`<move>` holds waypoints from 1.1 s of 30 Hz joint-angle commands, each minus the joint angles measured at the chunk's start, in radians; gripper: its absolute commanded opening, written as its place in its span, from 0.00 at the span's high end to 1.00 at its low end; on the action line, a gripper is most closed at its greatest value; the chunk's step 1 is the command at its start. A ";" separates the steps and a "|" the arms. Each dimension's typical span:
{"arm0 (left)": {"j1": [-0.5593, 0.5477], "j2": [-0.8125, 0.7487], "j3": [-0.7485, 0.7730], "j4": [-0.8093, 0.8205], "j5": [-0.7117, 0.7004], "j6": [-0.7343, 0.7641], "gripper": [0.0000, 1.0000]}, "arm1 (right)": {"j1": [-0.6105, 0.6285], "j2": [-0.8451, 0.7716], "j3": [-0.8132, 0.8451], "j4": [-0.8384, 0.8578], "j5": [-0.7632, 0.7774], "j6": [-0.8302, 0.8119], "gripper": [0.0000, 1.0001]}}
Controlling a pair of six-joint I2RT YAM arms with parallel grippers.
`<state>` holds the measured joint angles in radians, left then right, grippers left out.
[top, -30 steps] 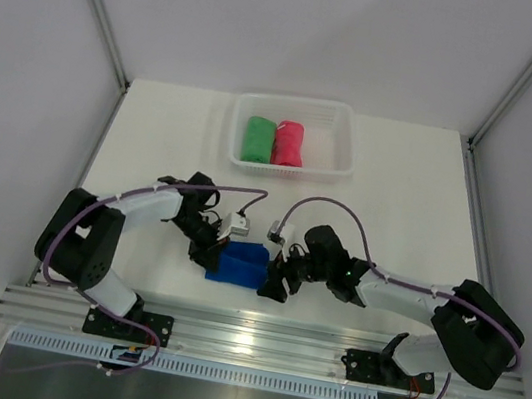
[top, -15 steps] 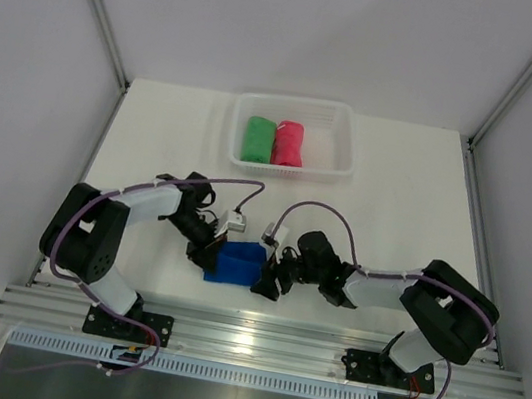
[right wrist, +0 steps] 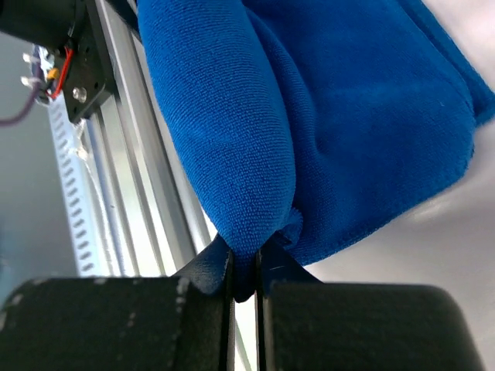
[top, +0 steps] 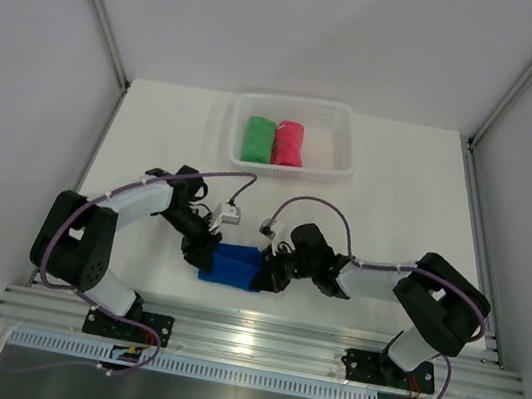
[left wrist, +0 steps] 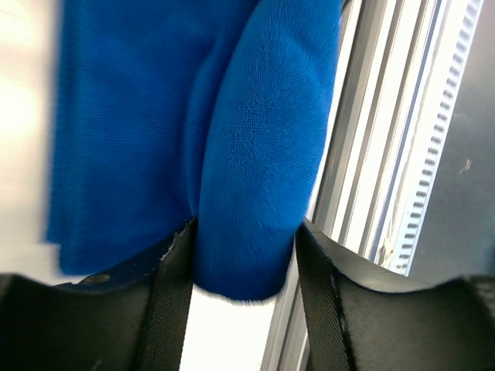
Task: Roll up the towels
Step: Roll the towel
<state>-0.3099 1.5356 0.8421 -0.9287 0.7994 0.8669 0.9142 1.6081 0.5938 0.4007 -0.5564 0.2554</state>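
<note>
Blue towel [top: 232, 264] part-rolled, lower centre of top view. Right gripper [top: 268, 275] pinched narrow on its rolled end. Left gripper [top: 201, 252] jaws apart, flanking the other end; gripping or not, cannot tell. Green towel [top: 256, 138] and pink-red towel [top: 288, 143] rolled in basket [top: 343, 143], upper centre.

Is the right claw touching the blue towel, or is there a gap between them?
Touching. The right wrist view shows the right claw closed tightly on a fold of the blue towel, with no gap between them.
</note>
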 commanded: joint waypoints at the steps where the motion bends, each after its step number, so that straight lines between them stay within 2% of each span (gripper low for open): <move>1: 0.051 -0.071 0.064 -0.039 0.087 0.038 0.44 | -0.006 0.010 0.047 -0.105 -0.028 0.111 1.00; 5: 0.065 -0.104 0.077 -0.032 0.099 0.018 0.41 | -0.008 0.061 0.081 -0.134 -0.062 0.174 1.00; 8: 0.065 -0.121 0.069 -0.012 0.118 0.001 0.35 | -0.009 0.079 0.096 -0.157 -0.059 0.186 1.00; 10: 0.065 -0.121 0.065 0.008 0.116 -0.035 0.37 | -0.017 0.081 0.097 -0.154 -0.065 0.209 1.00; 15: 0.061 -0.094 0.042 0.024 0.063 -0.083 0.57 | -0.041 0.058 0.090 -0.129 -0.083 0.266 1.00; 17: 0.061 -0.080 0.016 0.034 0.043 -0.091 0.62 | -0.043 0.056 0.092 -0.120 -0.089 0.281 1.00; 20: 0.063 -0.057 0.011 0.085 -0.043 -0.169 0.90 | -0.046 0.064 0.100 -0.117 -0.085 0.282 1.00; 22: 0.063 -0.043 0.015 0.114 -0.072 -0.201 0.99 | -0.044 0.065 0.098 -0.117 -0.068 0.275 0.93; 23: 0.063 -0.026 0.015 0.122 -0.092 -0.219 0.99 | -0.044 0.062 0.098 -0.118 -0.060 0.272 0.84; 29: 0.063 0.037 0.043 0.108 -0.175 -0.264 0.99 | -0.044 -0.045 0.115 -0.223 0.062 0.232 0.52; 33: 0.063 0.050 0.041 0.111 -0.195 -0.273 0.99 | -0.043 -0.106 0.156 -0.330 0.116 0.167 0.45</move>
<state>-0.2504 1.5669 0.8726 -0.8280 0.7040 0.6086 0.8726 1.5681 0.6903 0.1558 -0.5133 0.4835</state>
